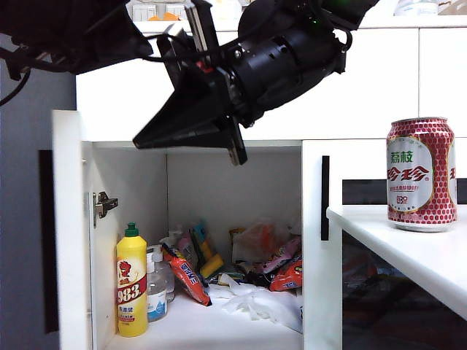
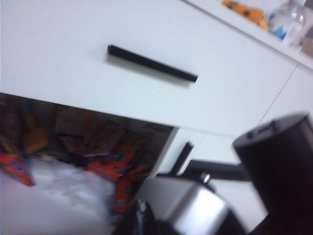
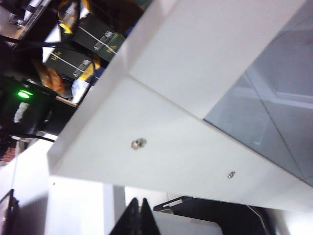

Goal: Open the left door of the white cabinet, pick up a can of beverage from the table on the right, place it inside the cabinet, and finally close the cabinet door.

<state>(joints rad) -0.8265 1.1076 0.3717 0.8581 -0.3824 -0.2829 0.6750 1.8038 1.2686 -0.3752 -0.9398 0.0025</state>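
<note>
Left door [image 1: 69, 226], white-framed with a vertical black bar handle, stands swung wide; its inner face with two screws shows close in the right wrist view. Large white cabinet [image 1: 241, 87] compartment is exposed: tall yellow bottle with green cap [image 1: 131, 284] at the front near the hinge, snack packets [image 1: 277, 270] and a white crumpled bag [image 1: 263, 302] behind.

Small red metallic can with honeycomb pattern and white oval label [image 1: 421, 175] stands upright on the plain white desk [image 1: 408, 248], well apart from both arms.

My right end effector [image 1: 237, 153] hangs with fingers pressed together, holding nothing, in front of the drawer band above the open compartment. My left end effector [image 2: 142, 215] is likewise closed and empty, just beside the black right arm housing [image 2: 279, 171] in its wrist view.

Risks from here, as I judge them:
- Reaching the can with closed fingers would knock it over or off the desk edge; I must spread them first
- The two arms sit close; a swing toward the desk could clip the left one
- The right arm passing the narrower right door [image 1: 325, 240] could catch its handle
- Clutter inside leaves little flat floor; a can set on the bag may tip
</note>
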